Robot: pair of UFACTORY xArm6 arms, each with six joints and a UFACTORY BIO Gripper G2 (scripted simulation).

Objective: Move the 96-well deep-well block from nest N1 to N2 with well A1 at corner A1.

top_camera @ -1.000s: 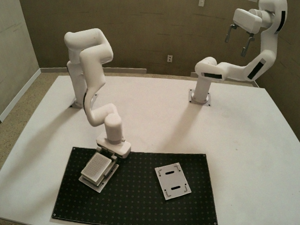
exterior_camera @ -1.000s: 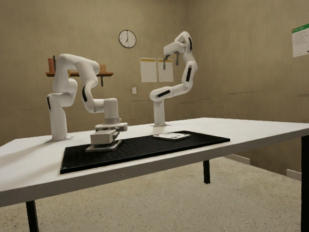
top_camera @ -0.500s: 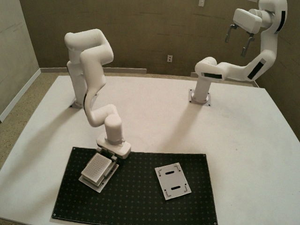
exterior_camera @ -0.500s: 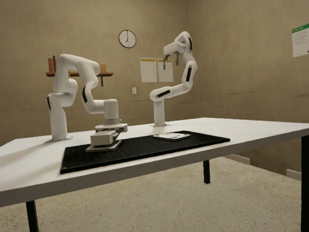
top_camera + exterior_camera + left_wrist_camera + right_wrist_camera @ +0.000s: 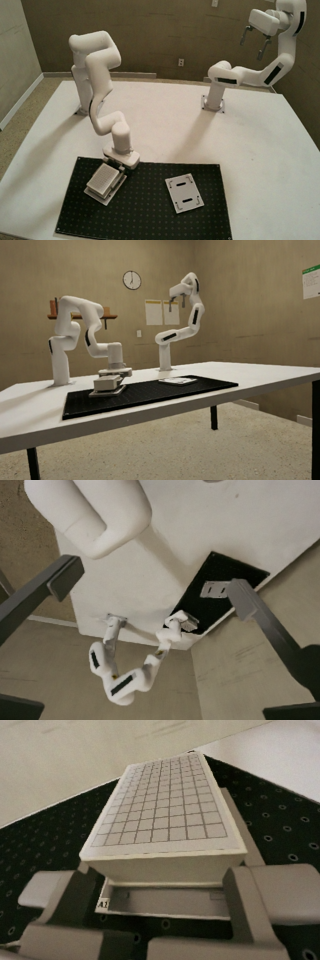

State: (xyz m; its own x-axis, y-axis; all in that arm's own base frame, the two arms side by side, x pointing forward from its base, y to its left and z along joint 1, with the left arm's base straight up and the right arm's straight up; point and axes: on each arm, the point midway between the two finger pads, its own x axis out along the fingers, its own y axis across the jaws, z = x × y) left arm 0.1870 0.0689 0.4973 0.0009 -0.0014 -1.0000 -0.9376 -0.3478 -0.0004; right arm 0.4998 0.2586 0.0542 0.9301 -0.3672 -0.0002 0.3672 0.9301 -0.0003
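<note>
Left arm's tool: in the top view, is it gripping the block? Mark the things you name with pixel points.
No, the left arm's tool (image 5: 250, 51) (image 5: 176, 308) (image 5: 155, 589) stands open with nothing between its fingers.
</note>
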